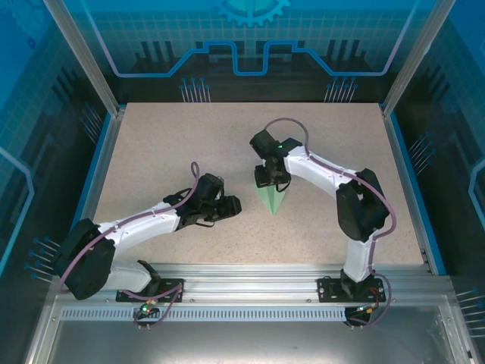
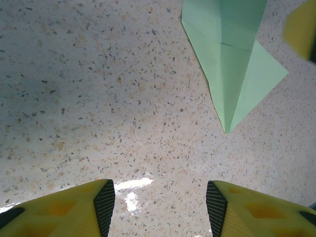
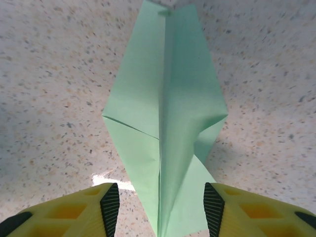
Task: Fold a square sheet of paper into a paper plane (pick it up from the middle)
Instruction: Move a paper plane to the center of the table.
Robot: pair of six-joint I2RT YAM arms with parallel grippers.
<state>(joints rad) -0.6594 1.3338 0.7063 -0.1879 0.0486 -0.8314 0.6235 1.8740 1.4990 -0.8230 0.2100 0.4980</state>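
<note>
**Folded plane (image 1: pixel 271 201) under the right tool (image 1: pixel 270 180), crease in line with the gap**

Lies flat near the middle of the counter (image 1: pixel 151 152), folded to a narrow kite with a centre crease. In the top view, points its sharp tip toward the arm bases, long axis roughly far-to-near, wide end beneath the right tool.

From the right wrist: plane (image 3: pixel 165 123) squarely ahead of the right tool (image 3: pixel 158 207), crease straight down the gap, one of the pads (image 3: pixel 109 207) on each side. Spread, that tool, astride the paper and not pinching it. Cannot tell whether either pad brushes a wing.

From the left wrist: plane (image 2: pixel 232 64) ahead and off to the right, tip aimed back toward the left tool (image 2: pixel 160 202), apart from it. Spread as well, with bare counter in the gap. In the top view, left tool (image 1: pixel 227 206) near the tip's left side, not touching.

Judged: right arm plainly the nearer, already lined up. Closing there would press across the crease and draw the wings together along the fold.

No brand, label or lettering legible on paper, tools or counter.
</note>
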